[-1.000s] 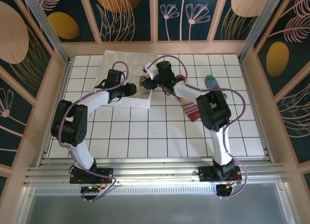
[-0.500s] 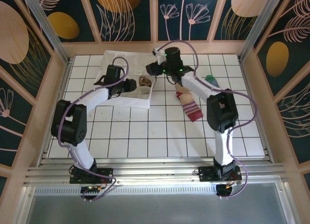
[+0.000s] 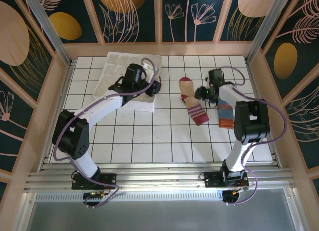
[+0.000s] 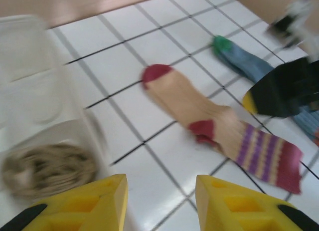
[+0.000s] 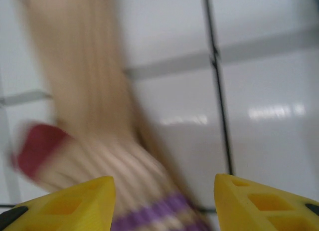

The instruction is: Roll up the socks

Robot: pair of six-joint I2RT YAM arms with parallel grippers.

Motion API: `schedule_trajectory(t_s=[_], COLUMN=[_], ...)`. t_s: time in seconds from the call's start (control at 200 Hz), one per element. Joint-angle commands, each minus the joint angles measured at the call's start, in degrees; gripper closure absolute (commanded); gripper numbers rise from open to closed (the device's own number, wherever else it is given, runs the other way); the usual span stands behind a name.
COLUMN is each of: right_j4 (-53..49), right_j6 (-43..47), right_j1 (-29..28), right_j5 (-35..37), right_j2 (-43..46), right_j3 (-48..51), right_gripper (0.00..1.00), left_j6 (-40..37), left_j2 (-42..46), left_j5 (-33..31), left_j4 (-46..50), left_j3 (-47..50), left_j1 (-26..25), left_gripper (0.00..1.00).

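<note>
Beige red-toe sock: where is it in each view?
Top external: beige sock at table centre, toe towards the far wall.
Left wrist: beige sock diagonal through the middle, toe upper left.
Right wrist: beige sock blurred, left half.
Shared landmark: its purple-striped cuff.

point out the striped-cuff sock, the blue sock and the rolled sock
striped-cuff sock point(image 3: 192, 103): top view, ankle
blue sock point(image 4: 246, 64): left wrist view, foot
rolled sock point(image 4: 50, 169): left wrist view, middle of the roll
</note>
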State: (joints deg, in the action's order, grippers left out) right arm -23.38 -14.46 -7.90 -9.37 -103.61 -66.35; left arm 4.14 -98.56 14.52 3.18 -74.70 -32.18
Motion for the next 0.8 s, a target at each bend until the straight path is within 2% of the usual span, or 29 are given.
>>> schedule_trajectory(t_s=[0.0,0.125,0.2,0.295,0.38,0.45,0.545,0.616,0.791], right_j4=[-3.05,-0.14,1.18,1.92,1.84,1.75,1.54,0.86,0.7], right_j6=[-3.29,-3.97,-5.14,-7.06,-9.21,-10.85,-12.16,-12.73,-11.91], right_j1=[0.9,1.05,0.26,-3.7,-7.82,-10.7,-13.02,-13.73,-13.55], right_j5=[0.95,-1.55,-3.55,-4.41,-4.82,-5.32,-5.89,-5.98,-5.08], right_j2=[2.98,1.77,0.88,1.36,2.17,3.08,4.51,5.7,9.97], right_j3=[5.63,10.19,11.77,13.5,14.78,15.9,17.01,17.19,17.54], right_gripper=[0.45,0.5,0.61,0.74,0.79,0.8,0.81,0.8,0.71], left_j6=[-4.44,-6.17,-9.27,-14.58,-20.78,-27.81,-34.71,-37.2,-41.1], left_j2=[-3.17,-4.96,-4.98,-4.18,-2.61,-1.02,-0.25,-0.95,-4.08], left_j5=[-0.25,0.55,0.92,1.7,2.68,3.37,-0.16,-0.85,-1.09], left_j4=[-1.94,-2.6,-3.18,-4.23,-6.48,-8.48,-11.17,-12.08,-13.37], left_j3=[-1.46,-0.55,1.12,4.03,7.78,11.77,15.69,16.75,17.3], left_j1=[-2.33,-5.04,-6.97,-8.72,-10.47,-12.29,-15.68,-16.95,-18.52], left_gripper=[0.59,0.59,0.58,0.58,0.58,0.59,0.6,0.59,0.58])
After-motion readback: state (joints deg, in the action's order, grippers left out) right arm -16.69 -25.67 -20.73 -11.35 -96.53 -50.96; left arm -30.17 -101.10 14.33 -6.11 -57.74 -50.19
